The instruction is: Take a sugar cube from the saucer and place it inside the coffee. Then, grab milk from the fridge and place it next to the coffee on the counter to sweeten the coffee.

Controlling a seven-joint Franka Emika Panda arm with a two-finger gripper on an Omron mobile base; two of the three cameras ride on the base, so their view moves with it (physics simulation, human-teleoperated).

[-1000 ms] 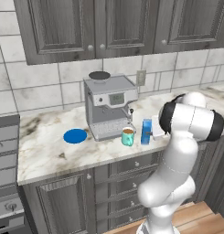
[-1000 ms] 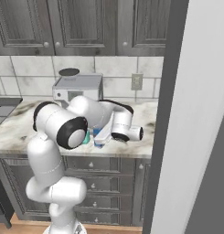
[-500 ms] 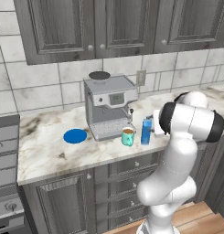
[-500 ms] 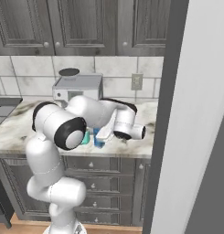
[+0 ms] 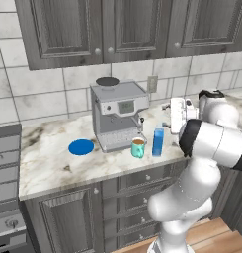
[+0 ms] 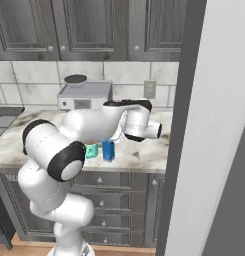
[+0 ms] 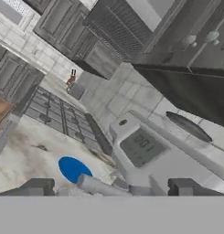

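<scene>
The blue milk carton [image 5: 158, 142] stands upright on the marble counter [image 5: 53, 163], just right of the teal coffee mug [image 5: 138, 147] with brown liquid in it. From the right base view the carton [image 6: 108, 150] and mug [image 6: 91, 150] sit side by side under my arm. My gripper [image 5: 166, 115] hangs open and empty above and right of the carton, pointing left. In the hand view the gripper [image 7: 114, 187] has its fingertips [image 7: 38, 186] wide apart. The blue saucer [image 5: 81, 147] lies left of the espresso machine, and the saucer [image 7: 73, 168] looks bare. The sugar cube is out of view.
The grey espresso machine [image 5: 117, 116] stands behind the mug against the tiled wall. A stovetop [image 5: 1, 148] borders the counter on the left. The white fridge [image 6: 219, 130] rises close on the right. Dark cabinets [image 5: 117, 29] hang overhead.
My hand has lifted up and back from beside the milk carton. The carton and mug have stayed in place on the counter.
</scene>
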